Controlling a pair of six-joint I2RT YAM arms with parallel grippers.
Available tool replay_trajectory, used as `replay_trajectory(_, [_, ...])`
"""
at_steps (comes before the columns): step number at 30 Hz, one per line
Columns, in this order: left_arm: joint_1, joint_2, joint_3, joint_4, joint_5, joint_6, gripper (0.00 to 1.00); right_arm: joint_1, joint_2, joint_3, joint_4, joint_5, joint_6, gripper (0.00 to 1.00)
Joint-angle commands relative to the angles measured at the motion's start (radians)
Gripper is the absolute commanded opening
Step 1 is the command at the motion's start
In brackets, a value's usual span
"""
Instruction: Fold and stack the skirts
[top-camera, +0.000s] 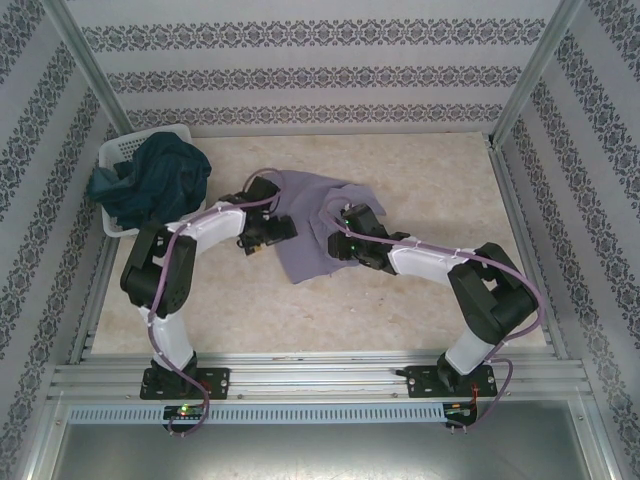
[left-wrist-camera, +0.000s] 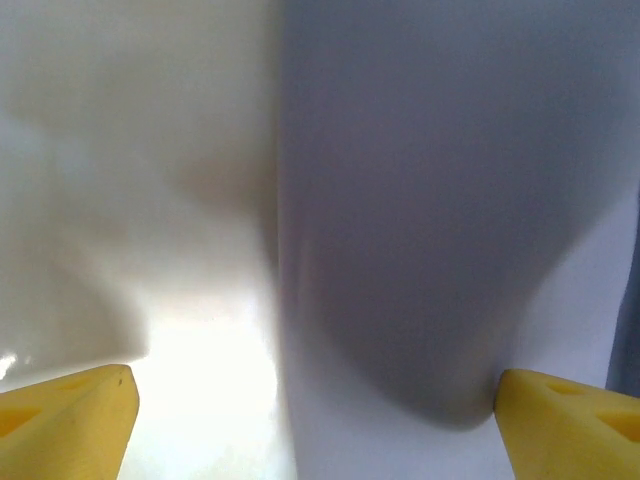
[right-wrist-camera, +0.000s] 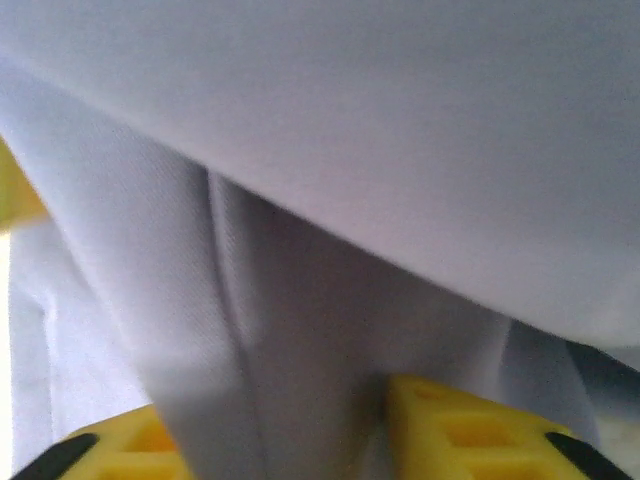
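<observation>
Two robot arms bend over a lavender-grey garment (top-camera: 305, 250) spread mid-tabletop (top-camera: 420, 180)
The overhead view takes in a teal skirt (top-camera: 165, 180) draped over the white basket (top-camera: 120, 152) at the far left corner. The wrist cameras bring the hands close: the left hand (left-wrist-camera: 315, 420) stands open, yellow fingertips (left-wrist-camera: 65, 420) wide apart astride the garment's left edge. The right hand (right-wrist-camera: 280, 440), angled down at the garment's right side, pinches a raised fold
</observation>
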Motion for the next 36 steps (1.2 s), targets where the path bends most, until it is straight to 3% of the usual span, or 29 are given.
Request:
replay_trajectory(1, [-0.057,-0.106,-0.120,0.040,0.024,-0.133,0.89,-0.005,-0.062,-0.013,-0.011,0.049,0.003,0.23])
replay_trajectory(4, [-0.096,-0.134,-0.246,0.216,0.133,-0.220,0.79,-0.027,-0.127,-0.049,0.004,0.004,0.040,0.05])
replay_trajectory(5, [-0.106,-0.112,-0.261,0.267,0.174,-0.239,0.71,-0.036,-0.145,-0.054,0.012,-0.016,0.054,0.00])
replay_trajectory(9, [-0.115,-0.047,-0.218,0.291,0.216,-0.242,0.20,-0.061,-0.228,-0.033,0.007,-0.078,0.076,0.00])
replay_trajectory(10, [-0.116,-0.068,-0.208,0.299,0.209,-0.235,0.11,-0.071,-0.256,-0.023,0.000,-0.100,0.080,0.00])
replay_trajectory(13, [-0.116,-0.181,-0.142,0.237,0.165,-0.165,0.00,-0.116,-0.374,0.001,-0.036,-0.157,0.107,0.00])
replay_trajectory(18, [-0.116,-0.415,0.012,0.061,0.088,-0.027,0.00,-0.248,-0.632,0.045,-0.061,-0.276,0.165,0.00])
replay_trajectory(22, [-0.115,-0.544,0.123,0.009,0.141,0.017,0.00,-0.291,-0.772,0.160,-0.146,-0.342,0.148,0.00])
replay_trajectory(25, [-0.111,-0.527,0.269,-0.089,0.200,0.059,0.00,-0.296,-0.790,0.229,-0.141,-0.332,0.140,0.00])
replay_trajectory(29, [-0.082,-0.445,0.396,-0.130,0.234,0.086,0.00,-0.302,-0.660,0.327,-0.121,-0.302,0.064,0.00])
replay_trajectory(34, [0.022,-0.213,0.408,-0.111,0.280,0.061,0.01,-0.346,-0.289,0.467,-0.105,-0.270,0.020,0.00])
replay_trajectory(35, [0.040,-0.154,0.412,-0.100,0.282,0.050,0.08,-0.355,-0.203,0.508,-0.101,-0.293,0.006,0.06])
replay_trajectory(36, [0.056,-0.085,0.417,-0.077,0.296,0.044,0.11,-0.362,-0.102,0.564,-0.106,-0.307,-0.005,0.18])
